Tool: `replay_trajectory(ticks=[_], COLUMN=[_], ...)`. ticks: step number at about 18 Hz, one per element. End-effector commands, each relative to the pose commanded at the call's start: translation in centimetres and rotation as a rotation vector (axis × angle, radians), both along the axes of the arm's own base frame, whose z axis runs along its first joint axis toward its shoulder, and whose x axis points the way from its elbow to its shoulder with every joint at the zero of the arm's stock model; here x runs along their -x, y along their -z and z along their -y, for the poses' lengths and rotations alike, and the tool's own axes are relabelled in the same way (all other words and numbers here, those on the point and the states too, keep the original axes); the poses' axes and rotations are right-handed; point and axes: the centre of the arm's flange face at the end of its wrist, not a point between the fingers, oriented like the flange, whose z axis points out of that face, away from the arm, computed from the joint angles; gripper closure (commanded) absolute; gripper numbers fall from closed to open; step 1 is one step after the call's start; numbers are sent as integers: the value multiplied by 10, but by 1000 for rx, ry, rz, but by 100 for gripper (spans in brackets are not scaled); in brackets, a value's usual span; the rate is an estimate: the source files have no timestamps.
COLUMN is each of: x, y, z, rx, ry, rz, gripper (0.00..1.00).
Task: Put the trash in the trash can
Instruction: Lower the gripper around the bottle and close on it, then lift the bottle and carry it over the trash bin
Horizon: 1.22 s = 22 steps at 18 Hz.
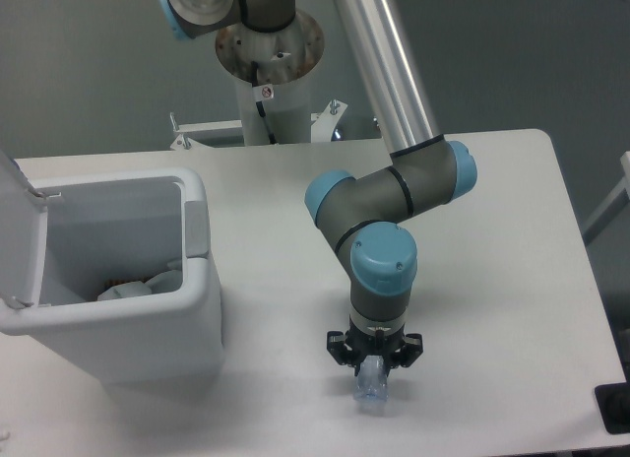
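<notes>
Right of the trash can (148, 309), well apart, my claw (372, 373) straddles the bottle (370, 390) on the tabletop (492, 309); grip unclear. I'd clamp firmly, then lift straight.

trash can (148, 309) walling table's (492, 230) left, lid (20, 230) open

A smooth, matt white worktop (492, 240). The trash can (148, 319) is white plastic with a soft sheen and a grey tab (197, 228). The bottle (370, 388) is clear, bluish, glossy plastic. The arm (389, 73) has a brushed metal tube, matt grey joints and blue plastic caps.
</notes>
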Motion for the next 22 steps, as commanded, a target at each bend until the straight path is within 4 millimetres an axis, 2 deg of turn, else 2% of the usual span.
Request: replay_trajectory(ticks=[3, 7, 10, 13, 17, 22], x=[18, 31, 40, 39, 20, -39], y=[-62, -120, -165, -208, -276, -350], z=[-3, -8, -20, -24, -19, -12], rx=[-141, -288, -384, -459, -576, -697], ry=[-13, -83, -165, -227, -226, -123], rz=[-17, -10, -16, -39, -76, -66], gripper=[51, 51, 51, 51, 51, 51])
